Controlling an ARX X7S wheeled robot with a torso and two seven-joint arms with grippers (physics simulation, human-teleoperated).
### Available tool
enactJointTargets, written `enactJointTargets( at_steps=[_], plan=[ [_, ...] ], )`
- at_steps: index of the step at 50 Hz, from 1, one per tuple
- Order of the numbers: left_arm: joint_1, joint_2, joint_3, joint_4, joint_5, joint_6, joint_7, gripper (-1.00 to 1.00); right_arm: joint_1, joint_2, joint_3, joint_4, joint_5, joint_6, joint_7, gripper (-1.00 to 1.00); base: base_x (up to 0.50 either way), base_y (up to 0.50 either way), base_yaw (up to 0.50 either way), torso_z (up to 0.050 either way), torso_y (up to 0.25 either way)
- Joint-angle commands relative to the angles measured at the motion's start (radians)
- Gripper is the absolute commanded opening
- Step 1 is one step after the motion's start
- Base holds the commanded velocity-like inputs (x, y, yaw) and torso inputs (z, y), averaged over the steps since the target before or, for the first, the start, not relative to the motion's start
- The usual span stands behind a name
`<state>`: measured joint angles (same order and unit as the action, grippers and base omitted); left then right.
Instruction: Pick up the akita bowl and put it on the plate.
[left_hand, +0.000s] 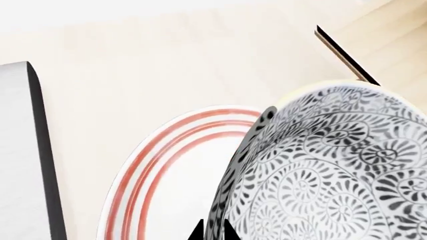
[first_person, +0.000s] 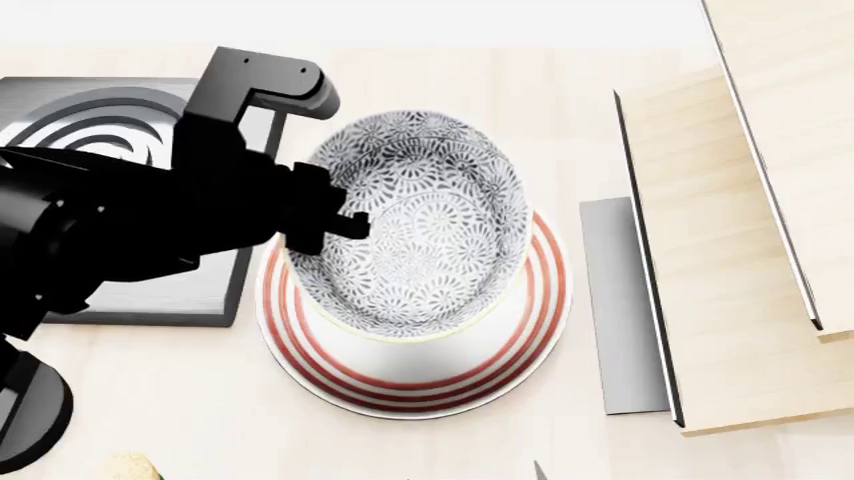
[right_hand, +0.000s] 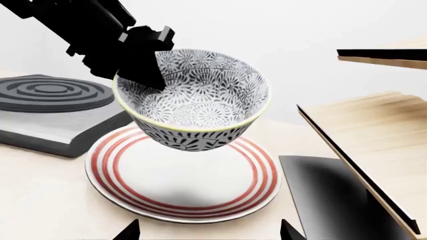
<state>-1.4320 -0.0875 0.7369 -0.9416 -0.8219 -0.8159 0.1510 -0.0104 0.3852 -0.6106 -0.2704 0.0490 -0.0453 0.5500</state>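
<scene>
At the far left of the head view, a dark grey square burner with raised concentric rings is seen resting on the pale desk, largely covered by the black left arm. No brand, label or writing can be read on it, nor on anything else in view.

Next to the right, the left gripper is seen clamped on the near-left rim of the akita bowl, its jaws closed over the wall with 1 finger inside and 1 outside. In the right wrist view the same grip is shown at the rim of the bowl, which is held clear of the surface and tilted a little. The bowl is suspended directly above the plate; a gap between its base and the plate is plain in the right wrist view, where a soft shadow lies on the white centre. In the left wrist view the patterned wall of the bowl fills the lower right of the frame, with the red rings of the plate behind it.

Further right, a flat grey slab lies on the desk just beside the plate, and a light wooden stepped structure with dark edges stands at the far right.

Of the right gripper only 2 dark fingertips are visible, set well apart and holding nothing.
</scene>
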Motion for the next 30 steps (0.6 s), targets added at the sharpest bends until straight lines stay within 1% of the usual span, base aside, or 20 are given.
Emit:
enactJointTargets(
  at_steps=[1,5,12,13,15,16,19,20,24,30],
  plan=[
    [0.01,-0.008,-0.006,0.013,-0.011,0.001,-0.004,-1.0,0.0,-0.001,-0.007,0.007,-0.004,-0.003,0.002,1.0,0.0,0.0,0.0,0.0,0.0],
    [0.014,0.001,0.001,-0.013,-0.004,0.018,0.007,-1.0,0.0,0.0,-0.007,0.004,-0.002,-0.002,0.002,1.0,0.0,0.0,0.0,0.0,0.0],
    [-0.012,0.061,-0.009,-0.201,0.018,0.142,0.052,-1.0,0.004,-0.003,-0.012,0.011,-0.005,-0.002,0.001,1.0,0.0,0.0,0.0,0.0,0.0],
    [-0.015,0.071,-0.026,-0.235,0.003,0.155,0.063,-1.0,0.004,-0.003,-0.012,0.012,-0.003,-0.004,0.001,1.0,0.0,0.0,0.0,0.0,0.0],
    [-0.017,0.081,-0.018,-0.261,0.014,0.192,0.052,-1.0,0.004,-0.002,-0.012,0.013,-0.002,-0.005,0.001,1.0,0.0,0.0,0.0,0.0,0.0],
    [-0.022,0.085,-0.042,-0.289,-0.012,0.22,0.047,-1.0,0.004,-0.002,-0.012,0.013,-0.002,-0.006,0.001,1.0,0.0,0.0,0.0,0.0,0.0],
    [-0.024,0.085,-0.018,-0.283,-0.036,0.216,0.045,-1.0,0.005,-0.001,-0.011,0.015,0.0,-0.006,0.001,1.0,0.0,0.0,0.0,0.0,0.0],
    [-0.025,0.086,-0.017,-0.291,-0.04,0.255,0.029,-1.0,0.006,-0.002,-0.012,0.017,0.0,-0.007,0.001,1.0,0.0,0.0,0.0,0.0,0.0],
    [-0.03,0.086,0.01,-0.308,-0.09,0.272,0.029,-1.0,0.007,-0.002,-0.013,0.017,0.0,-0.006,0.001,1.0,0.0,0.0,0.0,0.0,0.0],
    [-0.027,0.087,0.084,-0.32,-0.17,0.294,0.025,-1.0,0.007,0.0,-0.014,0.017,-0.001,-0.009,0.002,1.0,0.0,0.0,0.0,0.0,0.0]
  ],
)
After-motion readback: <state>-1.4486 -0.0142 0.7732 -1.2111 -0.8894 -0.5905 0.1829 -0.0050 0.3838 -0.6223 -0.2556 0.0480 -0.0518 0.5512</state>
